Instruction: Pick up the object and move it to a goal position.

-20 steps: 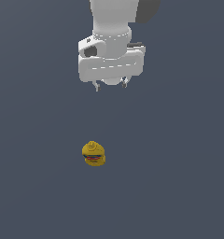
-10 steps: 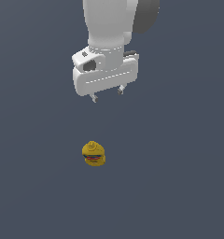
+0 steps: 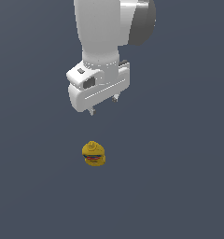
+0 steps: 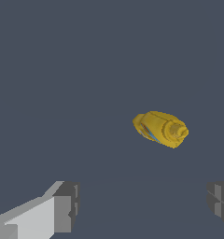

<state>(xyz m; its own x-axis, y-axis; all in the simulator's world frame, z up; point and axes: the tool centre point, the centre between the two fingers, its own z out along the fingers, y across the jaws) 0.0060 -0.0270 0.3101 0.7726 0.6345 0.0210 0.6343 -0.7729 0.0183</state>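
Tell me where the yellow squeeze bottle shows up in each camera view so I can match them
Exterior view: yellow squeeze bottle sits below centre, under the gripper, apart from it.
Wrist view: it lies right of centre, beyond the fingertips, outside the gap.
Shared landmark: the bottle's pointed cap.

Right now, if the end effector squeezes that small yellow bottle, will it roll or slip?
The small yellow squeeze bottle stands upright, so it may tip. Its rounded body could slip between the fingers. It looks light.
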